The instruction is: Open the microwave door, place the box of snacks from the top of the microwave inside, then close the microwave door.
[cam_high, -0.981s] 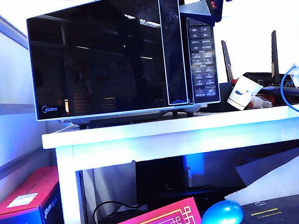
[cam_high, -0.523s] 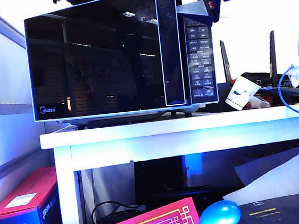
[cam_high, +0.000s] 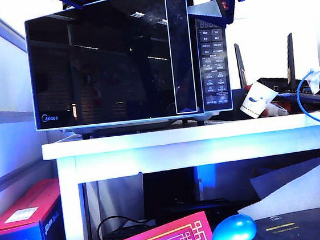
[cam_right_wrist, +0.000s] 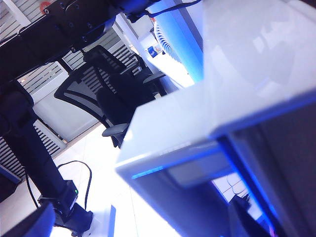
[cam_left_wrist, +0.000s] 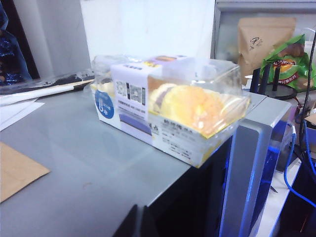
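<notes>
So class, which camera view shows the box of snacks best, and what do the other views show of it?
The left wrist view: the box of snacks fills the middle, resting on the microwave top, clear lid and yellow contents visible. The exterior view and right wrist view show nothing of it.

Microwave [cam_high: 128, 60]: big black oven, silver trim, sits on white table, 11 o'clock area of exterior view. Button panel with display on its right side. Microwave door [cam_high: 100, 66]: glossy black glass, reflective, blue Midea logo at its 7 o'clock corner, vertical handle strip at its right edge; swung slightly ajar at the handle side. Box of snacks [cam_left_wrist: 170, 106]: small clear plastic container, white label, yellow cakes inside, lies flat on the microwave's grey top near the front edge, upright.
</notes>
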{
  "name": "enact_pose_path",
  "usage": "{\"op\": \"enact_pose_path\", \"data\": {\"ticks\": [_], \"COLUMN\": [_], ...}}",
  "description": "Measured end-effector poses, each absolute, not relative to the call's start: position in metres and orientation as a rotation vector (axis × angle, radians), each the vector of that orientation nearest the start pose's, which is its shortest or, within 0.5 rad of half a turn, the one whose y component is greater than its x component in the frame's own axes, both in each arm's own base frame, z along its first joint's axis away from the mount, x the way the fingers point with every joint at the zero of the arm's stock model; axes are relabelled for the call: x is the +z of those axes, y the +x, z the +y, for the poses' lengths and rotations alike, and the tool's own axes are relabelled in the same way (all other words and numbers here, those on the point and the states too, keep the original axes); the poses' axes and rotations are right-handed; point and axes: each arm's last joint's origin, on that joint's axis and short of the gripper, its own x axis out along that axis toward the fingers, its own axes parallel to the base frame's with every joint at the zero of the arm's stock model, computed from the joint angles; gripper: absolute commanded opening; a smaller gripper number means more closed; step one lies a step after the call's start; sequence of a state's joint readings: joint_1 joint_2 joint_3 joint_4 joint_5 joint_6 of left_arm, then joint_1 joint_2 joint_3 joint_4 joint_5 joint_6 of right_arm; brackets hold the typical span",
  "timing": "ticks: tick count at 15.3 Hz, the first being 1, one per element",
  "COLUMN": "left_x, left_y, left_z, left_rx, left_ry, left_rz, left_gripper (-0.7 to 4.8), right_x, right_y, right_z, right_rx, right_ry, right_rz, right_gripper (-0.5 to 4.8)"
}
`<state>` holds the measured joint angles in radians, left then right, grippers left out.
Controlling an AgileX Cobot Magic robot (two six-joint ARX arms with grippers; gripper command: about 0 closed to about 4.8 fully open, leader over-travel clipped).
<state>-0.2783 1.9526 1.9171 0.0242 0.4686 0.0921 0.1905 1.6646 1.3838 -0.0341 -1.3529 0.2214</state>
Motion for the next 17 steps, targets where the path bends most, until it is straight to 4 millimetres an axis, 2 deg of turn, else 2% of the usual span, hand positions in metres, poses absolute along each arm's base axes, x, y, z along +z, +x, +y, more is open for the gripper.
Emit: {"op": "enact_pose_path", "data": {"ticks": [7, 9, 16, 17], "left_x": [0.398, 0.398, 0.397, 0.397], "left_y": [0.438, 0.438, 0.438, 0.438], "left_z": [-0.140, -0.140, -0.140, -0.140], "left_rx": [-0.749, -0.751, -0.750, -0.749], "left_ry": [0.085, 0.084, 0.084, 0.084], "left_rz": [-0.021, -0.019, -0.019, -0.019], "left_gripper": [-0.06, -0.06, -0.06, -0.06], "right_x": [0.333, 0.335, 0.335, 0.335], "right_y": [0.359, 0.358, 0.363, 0.364], "right_z": [0.085, 0.071, 0.039, 0.036], "right_rx": [1.474, 1.520, 1.446, 1.415], "right_ry": [0.371, 0.396, 0.417, 0.411], "right_rz": [0.450, 0.453, 0.435, 0.427], "right_gripper": [4.79, 4.79, 4.79, 4.27]}}
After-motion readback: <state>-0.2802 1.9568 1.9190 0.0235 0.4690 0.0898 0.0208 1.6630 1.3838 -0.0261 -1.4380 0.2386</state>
